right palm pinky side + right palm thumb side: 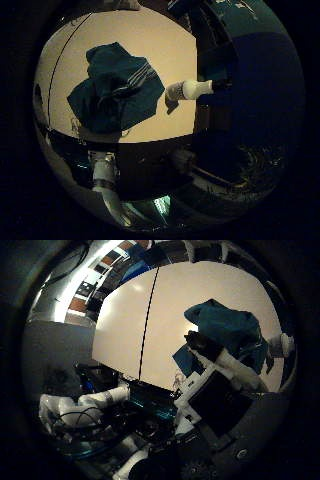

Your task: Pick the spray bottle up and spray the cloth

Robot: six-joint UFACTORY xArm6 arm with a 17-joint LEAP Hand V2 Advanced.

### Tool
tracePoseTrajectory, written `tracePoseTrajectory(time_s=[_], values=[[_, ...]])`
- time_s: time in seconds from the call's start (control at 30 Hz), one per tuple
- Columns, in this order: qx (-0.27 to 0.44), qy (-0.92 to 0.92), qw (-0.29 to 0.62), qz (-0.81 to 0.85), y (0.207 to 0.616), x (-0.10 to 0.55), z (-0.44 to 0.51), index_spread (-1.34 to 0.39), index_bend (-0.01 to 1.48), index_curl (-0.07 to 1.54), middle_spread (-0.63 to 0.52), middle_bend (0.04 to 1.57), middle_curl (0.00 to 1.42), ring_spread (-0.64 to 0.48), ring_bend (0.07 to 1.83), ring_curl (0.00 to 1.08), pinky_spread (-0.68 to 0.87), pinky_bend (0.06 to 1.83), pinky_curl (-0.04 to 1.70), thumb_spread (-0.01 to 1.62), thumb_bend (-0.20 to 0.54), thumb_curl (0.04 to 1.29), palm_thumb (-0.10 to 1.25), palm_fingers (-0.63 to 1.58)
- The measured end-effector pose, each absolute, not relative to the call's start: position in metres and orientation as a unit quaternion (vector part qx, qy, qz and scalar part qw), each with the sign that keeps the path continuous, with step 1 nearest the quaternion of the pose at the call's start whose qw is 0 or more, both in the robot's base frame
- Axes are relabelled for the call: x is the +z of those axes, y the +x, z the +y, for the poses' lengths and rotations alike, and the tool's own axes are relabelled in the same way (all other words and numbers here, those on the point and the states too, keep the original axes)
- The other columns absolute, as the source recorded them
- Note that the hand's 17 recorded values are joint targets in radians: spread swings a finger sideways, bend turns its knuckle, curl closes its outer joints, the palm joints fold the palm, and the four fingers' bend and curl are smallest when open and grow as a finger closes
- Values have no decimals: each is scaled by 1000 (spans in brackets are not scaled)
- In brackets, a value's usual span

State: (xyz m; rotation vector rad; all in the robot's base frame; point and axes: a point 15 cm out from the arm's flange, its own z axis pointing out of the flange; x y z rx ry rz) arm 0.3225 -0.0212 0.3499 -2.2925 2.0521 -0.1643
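Spray bottle [192, 89] sits away from the palm, on the pale surface [150, 40] beside the crumpled teal cloth [116, 92], slightly apart. Hand [220, 390] is not on the bottle yet. Step looks like reaching for the bottle, w/ aiming & squeezing to come after: keep nozzle pointed at cloth centre, hold bottle steady, press trigger w/o twisting the body, else spray hits bare surface. No label or writing readable on bottle or cloth.
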Motion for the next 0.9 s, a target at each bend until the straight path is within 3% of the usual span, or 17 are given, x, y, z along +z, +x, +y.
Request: tracePoseTrajectory(time_s=[0.2, 0.47, 0.9], values=[[-51, -701, 77, 707, 329, 360, -37, -410, 184, 383, -70, 364, 376, 66, 506, 188, 357, 777, -11, 1033, -23, 367, 799, 420], [-20, -568, 244, 786, 351, 399, -62, -364, 171, 358, -67, 371, 380, 73, 561, 203, 364, 808, -11, 1042, -23, 378, 792, 412], [-78, -401, 413, 814, 345, 455, -169, -235, 173, 335, 70, 317, 371, 179, 525, 207, 374, 891, -7, 1035, -22, 401, 792, 204]])
